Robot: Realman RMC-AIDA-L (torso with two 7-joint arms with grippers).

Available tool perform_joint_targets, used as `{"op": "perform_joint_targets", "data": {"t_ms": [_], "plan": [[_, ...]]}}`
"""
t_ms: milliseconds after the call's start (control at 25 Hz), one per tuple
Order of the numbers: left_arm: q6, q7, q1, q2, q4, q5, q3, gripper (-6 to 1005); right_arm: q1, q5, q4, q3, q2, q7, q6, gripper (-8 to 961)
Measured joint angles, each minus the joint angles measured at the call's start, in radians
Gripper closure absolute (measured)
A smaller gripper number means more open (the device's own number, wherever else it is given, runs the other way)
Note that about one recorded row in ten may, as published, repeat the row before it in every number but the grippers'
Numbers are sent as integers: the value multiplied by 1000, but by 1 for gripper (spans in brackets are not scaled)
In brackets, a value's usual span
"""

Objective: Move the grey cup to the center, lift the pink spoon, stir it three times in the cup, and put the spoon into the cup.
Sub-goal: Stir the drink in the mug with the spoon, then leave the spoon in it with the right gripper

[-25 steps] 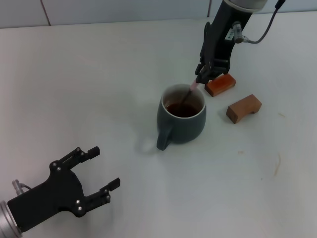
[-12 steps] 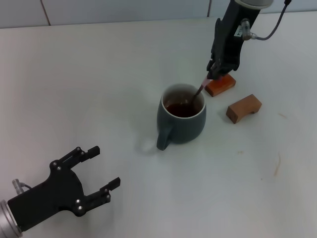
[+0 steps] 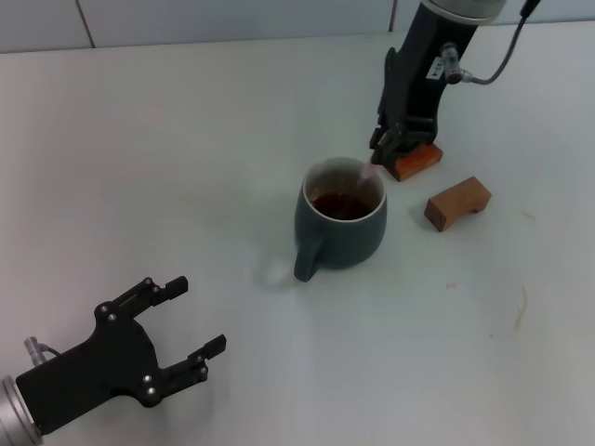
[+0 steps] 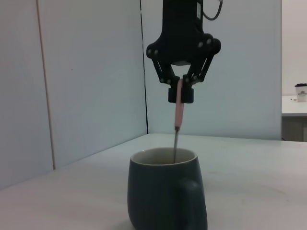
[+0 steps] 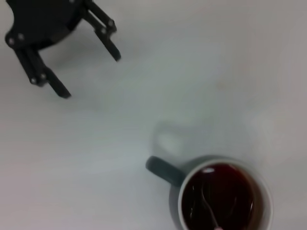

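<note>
The grey cup [image 3: 340,221] stands upright near the table's middle, handle toward me, with dark brown liquid inside. It also shows in the left wrist view [image 4: 165,189] and the right wrist view [image 5: 218,199]. My right gripper [image 3: 382,149] is shut on the pink spoon [image 3: 366,173] just behind the cup's far rim. It holds the spoon by its pink handle [image 4: 178,109], nearly upright, with the metal end down in the liquid. My left gripper [image 3: 181,321] is open and empty, low at the near left, apart from the cup.
Two brown blocks lie right of the cup: one [image 3: 413,160] under my right arm, one [image 3: 457,203] farther right. The white table [image 3: 186,139] meets a wall at the back.
My right gripper swung right with the spoon half a second ago, then came back left over the cup's far rim. The cup and left arm stayed still.
</note>
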Motion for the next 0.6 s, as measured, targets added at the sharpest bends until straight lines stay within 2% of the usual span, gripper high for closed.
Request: {"op": "perform_joint_targets", "data": {"t_ms": [520, 600], "plan": [[-1, 0, 0, 0, -2, 0, 0, 194, -1, -42, 3, -1, -5, 16, 57, 842], [-1, 0, 0, 0, -2, 1, 0, 194, -2, -81, 4, -5, 0, 28, 49, 842]]}}
